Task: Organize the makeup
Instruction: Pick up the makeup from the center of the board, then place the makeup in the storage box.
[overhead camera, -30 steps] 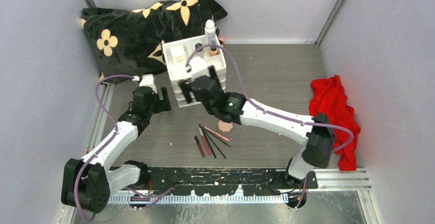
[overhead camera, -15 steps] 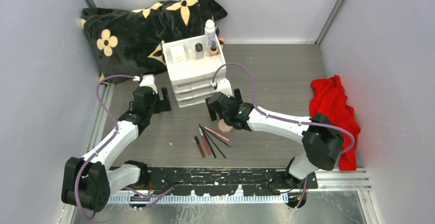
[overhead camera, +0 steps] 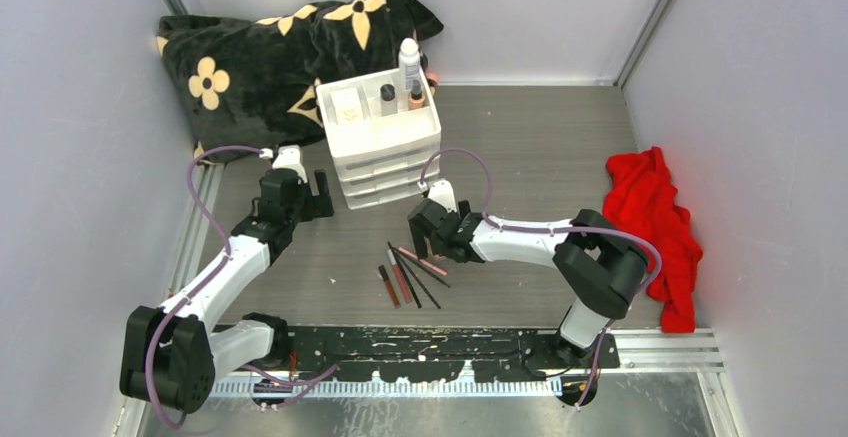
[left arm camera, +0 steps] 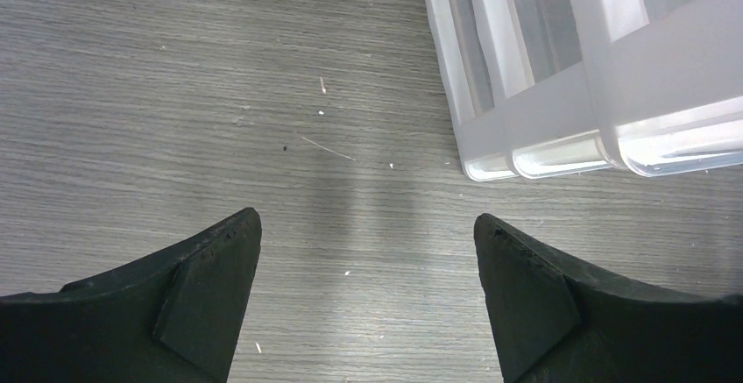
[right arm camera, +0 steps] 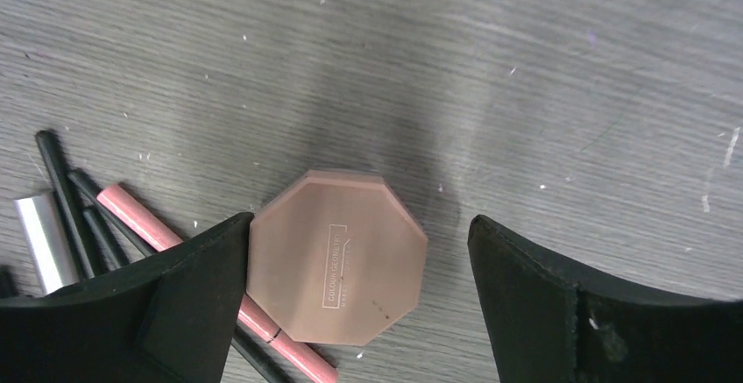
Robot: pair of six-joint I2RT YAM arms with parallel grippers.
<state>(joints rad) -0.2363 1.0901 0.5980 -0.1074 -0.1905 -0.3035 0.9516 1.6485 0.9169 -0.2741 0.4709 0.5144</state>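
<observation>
Top view, left to right. Black floral cushion (overhead camera: 270, 57) sits in the upper left corner. Left end effector (overhead camera: 318, 195) is left of centre, low over the grey tabletop (overhead camera: 540, 137), just beside the left side of the white drawer unit (overhead camera: 385, 162), not touching it.

Left wrist view: left end effector (left arm camera: 368, 260) is spread wide with nothing between the fingers (left arm camera: 201, 287), only bare tabletop. The drawer unit corner is in the upper right of that frame.

The top tray of the drawer unit holds the white square box (overhead camera: 346, 107) on its left. On its right are the tan dark-capped bottle (overhead camera: 416, 95) and, behind it, the taller white bottle (overhead camera: 409, 57), both upright.

At lower centre is a loose cluster on the tabletop: red tube (overhead camera: 388, 285), thin black pencils (overhead camera: 420, 282) and pink tube (overhead camera: 424, 261), all lying flat and fanned out.

Right end effector (overhead camera: 425, 242) is just right of the cluster, low over the tabletop.

Right wrist view: right end effector (right arm camera: 359, 225) is open. The pink octagonal compact (right arm camera: 337, 256) lies flat between the fingers, close against the left finger and well apart from the right one. Contact with the left finger cannot be told. The pink tube runs along the compact's lower left edge, and the black pencils are further left.

Red cloth (overhead camera: 650, 222) is bunched at the right edge.
</observation>
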